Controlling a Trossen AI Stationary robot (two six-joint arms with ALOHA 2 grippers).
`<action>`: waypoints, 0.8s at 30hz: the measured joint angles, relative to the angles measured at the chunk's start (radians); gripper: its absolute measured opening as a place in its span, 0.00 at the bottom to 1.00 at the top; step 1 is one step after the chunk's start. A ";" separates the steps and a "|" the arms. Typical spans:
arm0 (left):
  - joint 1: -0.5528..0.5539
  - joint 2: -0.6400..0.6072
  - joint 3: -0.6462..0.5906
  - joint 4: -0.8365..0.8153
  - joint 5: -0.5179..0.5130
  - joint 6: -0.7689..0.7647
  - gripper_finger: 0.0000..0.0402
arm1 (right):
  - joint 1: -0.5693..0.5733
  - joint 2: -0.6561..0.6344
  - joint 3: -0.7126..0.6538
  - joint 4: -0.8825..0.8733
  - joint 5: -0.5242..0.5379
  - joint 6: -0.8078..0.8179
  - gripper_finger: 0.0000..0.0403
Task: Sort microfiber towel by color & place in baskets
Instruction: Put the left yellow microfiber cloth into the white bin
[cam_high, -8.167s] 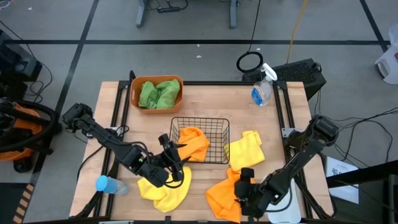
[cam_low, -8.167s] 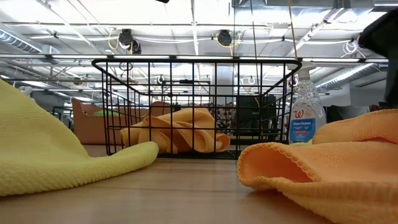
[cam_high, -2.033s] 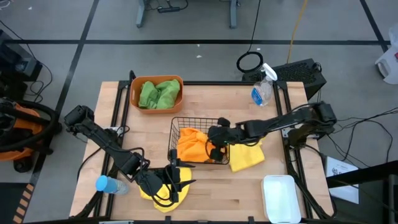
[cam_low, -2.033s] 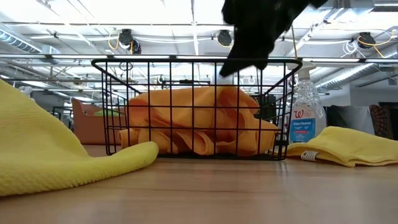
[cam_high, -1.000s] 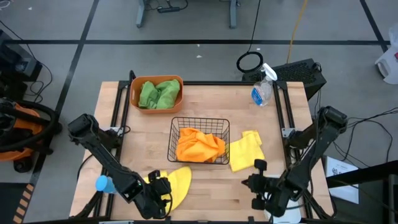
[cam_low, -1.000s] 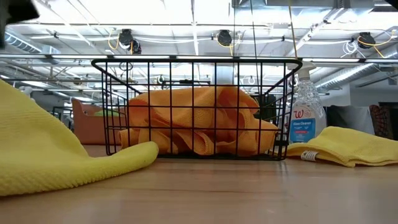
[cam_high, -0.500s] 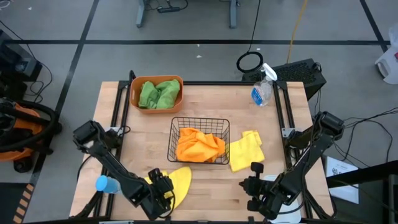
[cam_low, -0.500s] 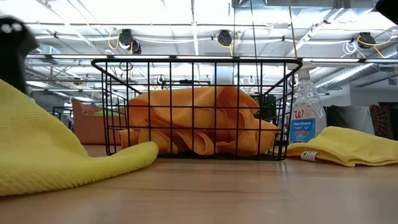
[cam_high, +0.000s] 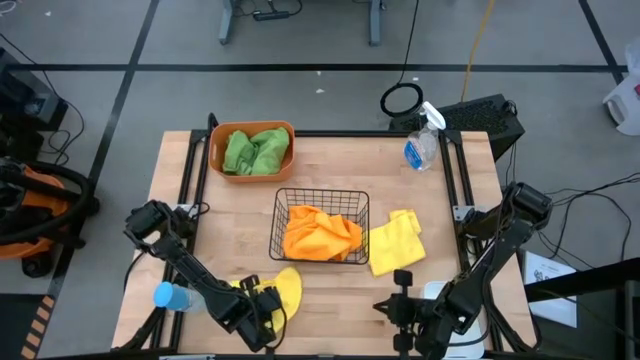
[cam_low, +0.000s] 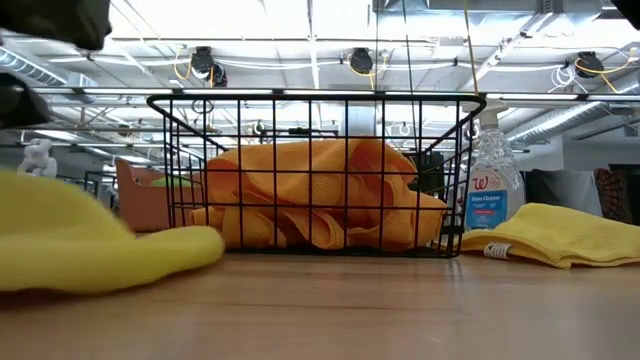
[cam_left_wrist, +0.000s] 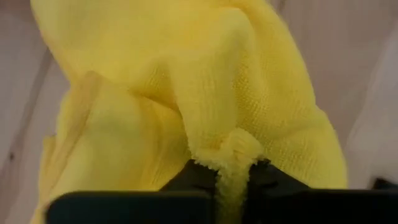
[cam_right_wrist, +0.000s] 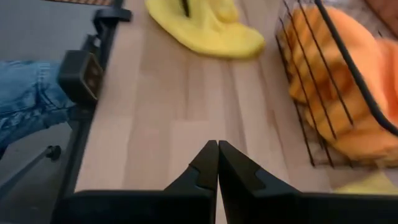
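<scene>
A yellow microfiber towel (cam_high: 284, 288) lies bunched near the table's front edge, with my left gripper (cam_high: 264, 304) shut on its near end. It also shows in the low view (cam_low: 100, 256). A second yellow towel (cam_high: 397, 241) lies flat to the right of the black wire basket (cam_high: 279, 203), which holds orange towels (cam_high: 320, 233). Green towels (cam_high: 256, 150) fill the orange tub (cam_high: 218, 134) at the far left. My right gripper (cam_high: 400, 303) hovers shut over bare wood near the front edge, holding nothing. My left gripper pinches a raised, gathered fold at the yellow towel's near edge (cam_left_wrist: 232, 163) between its two fingers. The fingers come slanting down from the table's near left. The rest of the towel (cam_left_wrist: 186, 81) lies slack on the table beyond the fingers.
A clear spray bottle (cam_high: 422, 141) stands at the far right. A blue-capped bottle (cam_high: 170, 296) stands at the near left. The white bin (cam_high: 438, 291) is mostly hidden under my right arm. A person's jeans leg (cam_right_wrist: 25, 93) shows beyond the table's near edge.
My left gripper has taken hold of the yellow towel's near edge. The towel has been drawn together into a narrower heap, and in the low view its raised left part has sunk to the table. My right gripper has risen slightly.
</scene>
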 joint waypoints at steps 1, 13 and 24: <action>0.000 -0.005 0.000 0.005 -0.012 0.002 0.05 | 0.000 0.007 0.000 0.030 0.001 -0.028 0.01; 0.018 -0.087 0.000 0.210 -0.140 0.195 0.06 | -0.042 0.041 -0.001 0.268 -0.006 -0.220 0.08; 0.107 -0.105 0.000 0.507 -0.176 0.520 0.06 | -0.069 0.041 -0.001 0.543 -0.005 -0.430 0.47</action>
